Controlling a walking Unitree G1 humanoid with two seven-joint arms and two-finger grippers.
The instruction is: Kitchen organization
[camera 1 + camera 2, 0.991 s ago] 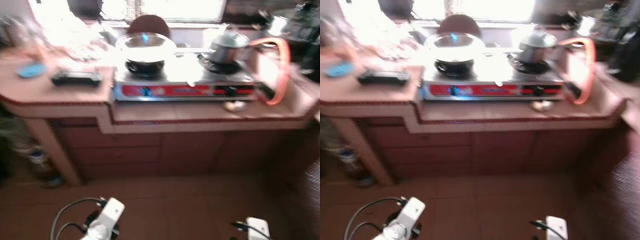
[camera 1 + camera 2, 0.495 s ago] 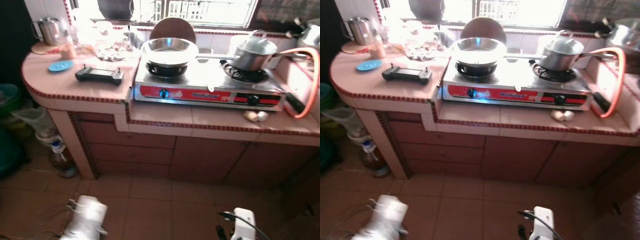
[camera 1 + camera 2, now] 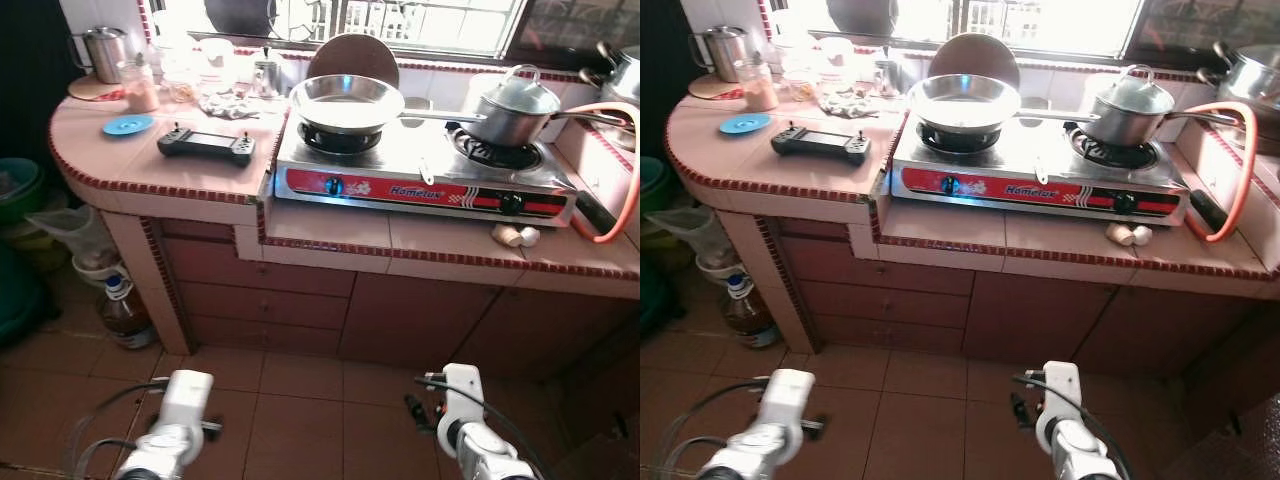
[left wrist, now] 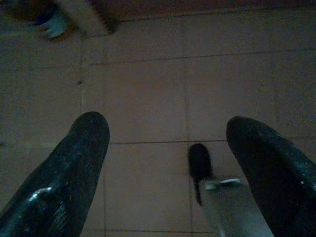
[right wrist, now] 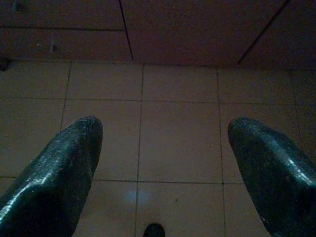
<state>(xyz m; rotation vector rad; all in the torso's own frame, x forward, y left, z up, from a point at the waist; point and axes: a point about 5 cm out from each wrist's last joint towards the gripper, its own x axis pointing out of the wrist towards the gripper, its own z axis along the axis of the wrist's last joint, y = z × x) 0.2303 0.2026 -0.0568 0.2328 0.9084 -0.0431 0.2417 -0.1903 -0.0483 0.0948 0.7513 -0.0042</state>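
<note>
You face stove (image 3: 420, 170): frying pan (image 3: 346, 102), lidded saucepan (image 3: 515, 108) parked on burners. Left gripper (image 4: 163, 163), right gripper (image 5: 158, 158) hang idle, jaws spread, grasping nothing.

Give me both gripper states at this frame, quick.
Left gripper: open, empty, hanging over the floor tiles.
Right gripper: open, empty, hanging over the floor.

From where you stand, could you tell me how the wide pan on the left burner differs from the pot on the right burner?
The wide pan is open, with no lid; the pot wears a domed lid with a loop handle. The pan is broad and shallow, while the pot is narrower and deeper. The pan looks bright silver; the pot's body looks darker grey. Both are metal, have a long straight handle, and each sits on a burner of the same stove.
</note>
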